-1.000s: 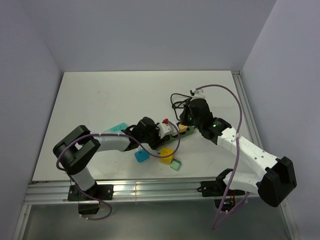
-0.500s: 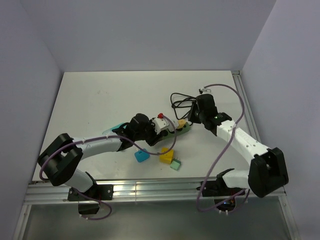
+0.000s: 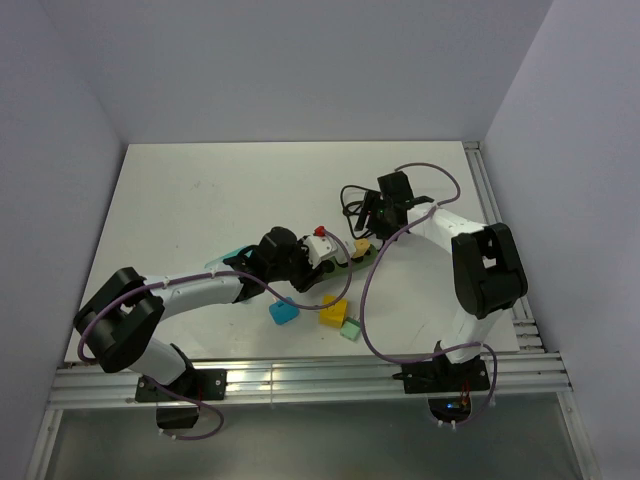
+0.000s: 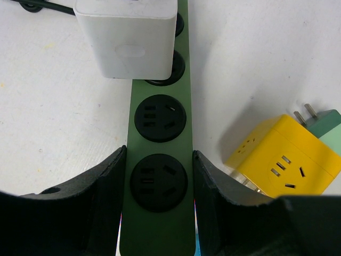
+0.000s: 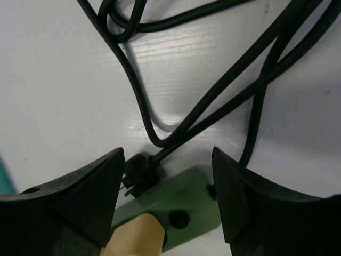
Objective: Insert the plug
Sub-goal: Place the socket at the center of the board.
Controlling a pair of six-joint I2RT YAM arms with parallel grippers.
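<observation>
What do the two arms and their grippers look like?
The left arm and the right arm have white links, black joints and black bases. A thin purple cable runs loosely along each. The left gripper and the right gripper each have two matte black, wedge-shaped fingers. I see no markings.

A white matte desk (image 3: 200,200) carries a few loose pieces. Near its front edge lies a yellow cube-shaped plastic socket adapter (image 3: 333,311) – socket holes on its faces – with a small mint-green plastic block (image 3: 351,329) just beside it. A small blue plastic cube (image 3: 283,312) sits left of them, and a flat teal plastic piece (image 3: 232,256) farther left.
</observation>
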